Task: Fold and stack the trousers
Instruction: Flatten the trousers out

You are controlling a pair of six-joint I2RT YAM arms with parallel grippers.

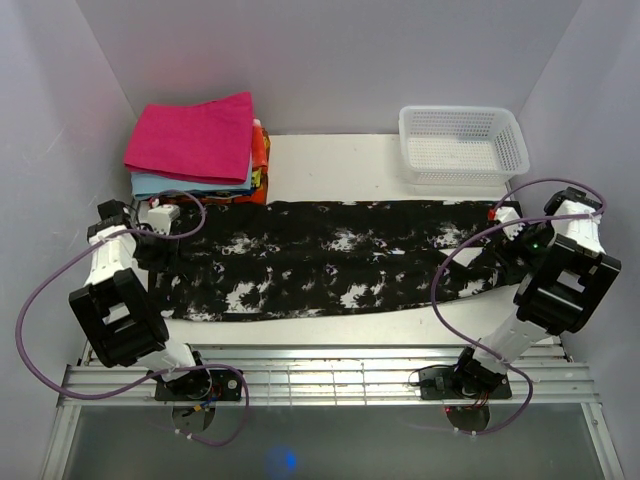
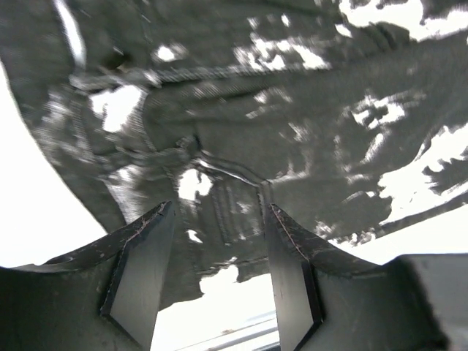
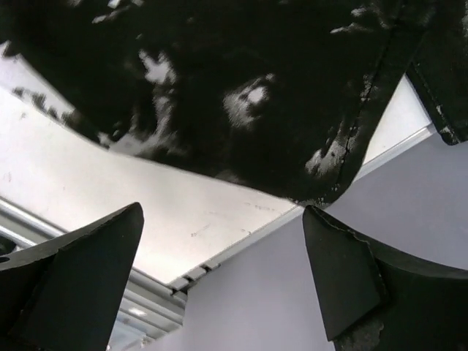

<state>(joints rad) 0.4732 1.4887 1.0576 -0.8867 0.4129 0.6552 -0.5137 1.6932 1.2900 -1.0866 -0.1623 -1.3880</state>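
Black, white-splotched trousers point(image 1: 330, 258) flat across table point(image 1: 330, 160), poss. folded lengthwise; L end effector point(image 2: 216, 219) & R end effector point(image 3: 223, 219) spread, empty.

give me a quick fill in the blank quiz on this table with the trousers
The trousers are black with ____ splotches.
The top cloth at the far left is ____.
The basket stands at the far ____ of the table.
The left hand and the right hand hold nothing; both are ____.
Missing words: white; pink; right; open.
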